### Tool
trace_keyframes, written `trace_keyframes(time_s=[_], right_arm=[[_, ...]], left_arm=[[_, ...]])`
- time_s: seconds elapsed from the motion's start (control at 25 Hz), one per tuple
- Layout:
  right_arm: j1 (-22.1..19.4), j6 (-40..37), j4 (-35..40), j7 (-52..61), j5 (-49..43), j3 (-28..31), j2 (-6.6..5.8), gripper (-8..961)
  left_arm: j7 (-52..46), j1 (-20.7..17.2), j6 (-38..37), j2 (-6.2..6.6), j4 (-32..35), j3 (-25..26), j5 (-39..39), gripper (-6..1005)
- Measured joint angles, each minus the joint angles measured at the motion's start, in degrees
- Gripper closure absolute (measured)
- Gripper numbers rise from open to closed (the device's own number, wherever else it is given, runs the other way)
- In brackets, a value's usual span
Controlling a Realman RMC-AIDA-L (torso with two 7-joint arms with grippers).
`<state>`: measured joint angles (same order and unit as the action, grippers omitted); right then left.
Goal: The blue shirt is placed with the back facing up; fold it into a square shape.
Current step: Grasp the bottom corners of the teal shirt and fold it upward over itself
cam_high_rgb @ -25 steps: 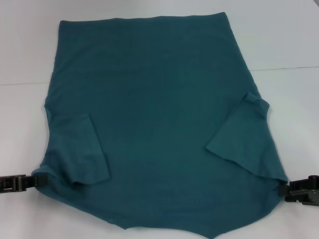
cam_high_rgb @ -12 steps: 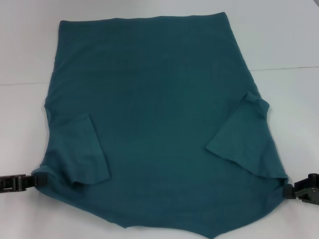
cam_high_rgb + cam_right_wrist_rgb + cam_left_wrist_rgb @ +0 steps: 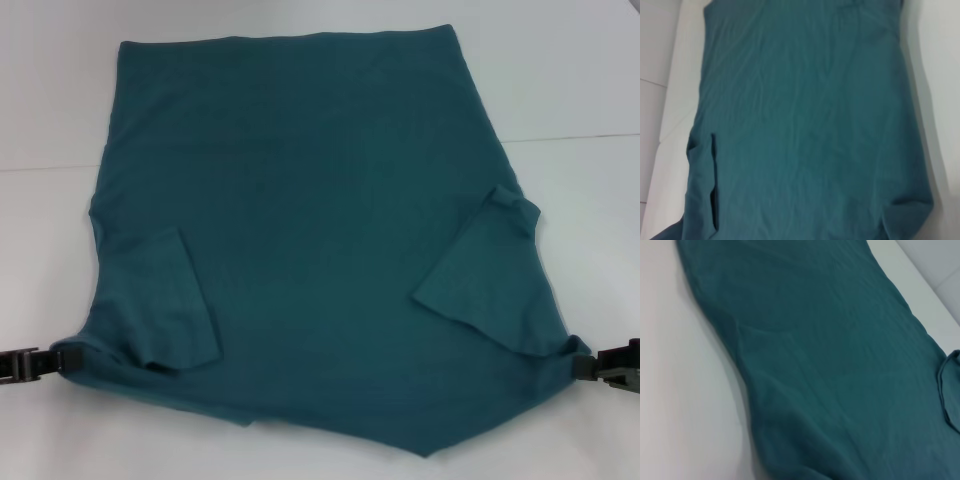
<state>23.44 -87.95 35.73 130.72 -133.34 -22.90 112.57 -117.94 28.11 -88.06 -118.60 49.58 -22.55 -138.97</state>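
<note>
The blue shirt (image 3: 320,200) lies spread on the white table (image 3: 570,90), plain side up, with both sleeves folded inward, one sleeve (image 3: 165,300) on the left and the other sleeve (image 3: 480,270) on the right. My left gripper (image 3: 58,362) is shut on the shirt's near left corner. At the near right corner, my right gripper (image 3: 582,366) is shut on the cloth as well. The shirt's near edge shows as a slanted line with a point at the bottom middle. The left wrist view is mostly filled by the shirt (image 3: 840,365), and so is the right wrist view by the shirt (image 3: 805,125).
A seam line (image 3: 580,137) runs across the table behind the shirt's middle. Bare white table surface lies on both sides of the cloth and beyond its far hem.
My left gripper has stayed shut almost in place, and my right gripper, partly open earlier, has closed on the shirt's near right corner. The near edge, earlier close to the picture's bottom, has come up a little.
</note>
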Motion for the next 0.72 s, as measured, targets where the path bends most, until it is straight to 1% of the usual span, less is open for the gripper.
trace_keyframes(time_s=[0.12, 0.4, 0.44, 0.72], right_arm=[[-1.0, -0.4, 0.0, -2.5, 1.0, 0.2, 0.23, 924], [-3.8, -4.5, 0.0, -9.2, 3.6, 2.2, 0.63, 920], [-4.8, -5.4, -0.1, -10.7, 3.6, 2.9, 0.84, 919], [-7.1, -7.3, 0.0, -13.9, 3.7, 4.2, 1.38, 915]], left_arm=[[0.0, -0.4, -1.4, 0.26, 0.0, 1.6, -0.2, 973], [0.3, -2.0, -5.3, 0.38, -0.2, 4.2, -0.3, 973], [0.4, -2.3, -5.8, 0.38, -0.2, 4.4, -0.4, 973], [0.8, -4.3, -7.6, -0.05, -0.6, 5.0, -0.4, 973]])
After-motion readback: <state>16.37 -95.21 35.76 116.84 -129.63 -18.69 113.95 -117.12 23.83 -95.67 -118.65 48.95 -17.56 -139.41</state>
